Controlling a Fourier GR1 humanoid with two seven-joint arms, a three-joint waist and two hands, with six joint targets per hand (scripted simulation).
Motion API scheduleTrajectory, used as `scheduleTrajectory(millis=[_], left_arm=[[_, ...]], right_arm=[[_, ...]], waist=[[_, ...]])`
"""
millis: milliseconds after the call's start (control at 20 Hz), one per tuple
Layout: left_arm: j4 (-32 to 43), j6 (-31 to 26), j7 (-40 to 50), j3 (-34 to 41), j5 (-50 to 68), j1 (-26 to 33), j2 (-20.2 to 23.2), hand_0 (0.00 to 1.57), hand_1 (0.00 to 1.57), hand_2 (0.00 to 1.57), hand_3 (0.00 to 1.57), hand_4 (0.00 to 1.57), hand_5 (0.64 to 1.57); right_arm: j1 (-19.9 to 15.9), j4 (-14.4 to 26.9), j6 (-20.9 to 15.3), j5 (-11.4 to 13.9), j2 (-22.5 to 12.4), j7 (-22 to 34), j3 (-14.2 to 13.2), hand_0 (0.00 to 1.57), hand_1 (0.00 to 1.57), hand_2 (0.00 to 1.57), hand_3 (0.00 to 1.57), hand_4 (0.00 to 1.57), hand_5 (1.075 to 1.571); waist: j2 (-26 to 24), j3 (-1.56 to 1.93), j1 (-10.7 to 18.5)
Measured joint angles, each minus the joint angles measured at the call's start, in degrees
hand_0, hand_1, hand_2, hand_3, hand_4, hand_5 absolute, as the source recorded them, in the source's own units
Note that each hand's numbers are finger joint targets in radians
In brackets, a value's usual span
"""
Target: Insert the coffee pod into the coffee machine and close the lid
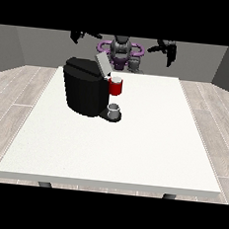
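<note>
writing: you will find no brand, label or lettering readable on anything here.
landmark: take the black coffee machine (pixel 85 93) as your reference; it stands on the white table (pixel 133 148), toward the far left part of the top.
lid: the grey lid (pixel 102 64) is tilted up at the machine's top right corner, not closed.
red part: a red cylinder (pixel 116 87) sits on the machine's right face, just below the lid; you cannot tell whether it is the coffee pod.
cup: a small grey cup (pixel 115 109) stands on the machine's base at its lower right, under the red cylinder.
hand at the view's left: the hand (pixel 80 35) is raised behind and above the machine, apart from it, holding nothing; you cannot tell how its fingers lie.
hand at the view's right: the hand (pixel 167 48) hangs well right of the machine, above the table's far edge, fingers pointing down and relaxed, holding nothing.
in the way: nothing lies between either hand and the machine.
</note>
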Motion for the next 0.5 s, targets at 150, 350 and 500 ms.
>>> scheduleTrajectory(millis=[150, 350, 500], left_arm=[[-3.8, -1.0, 0.1, -1.3, 1.7, 1.3, 0.1, 0.0, 0.0, 0.0, 0.0, 0.39, 1.571], [-9.1, 0.0, 3.2, -3.8, 4.3, 2.7, -0.3, 0.0, 0.0, 0.0, 0.0, 0.36, 1.571], [-12.5, 0.4, 3.6, -5.3, 5.3, 4.0, -0.3, 0.0, 0.0, 0.0, 0.0, 0.35, 1.571]], right_arm=[[-3.3, 0.9, -0.2, -1.2, -0.9, 1.5, -2.0, 0.0, 0.0, 0.0, 0.0, 0.11, 1.571], [-5.4, 3.1, 0.5, -2.8, -1.0, 2.7, -3.2, 0.0, 0.0, 0.0, 0.0, 0.08, 1.571], [-8.3, 4.8, 1.0, -5.3, -1.5, 3.9, -5.3, 0.0, 0.0, 0.0, 0.0, 0.13, 1.571]], waist=[[2.3, 0.0, 1.5], [4.2, 0.0, 2.6], [6.5, 0.02, 3.4]])
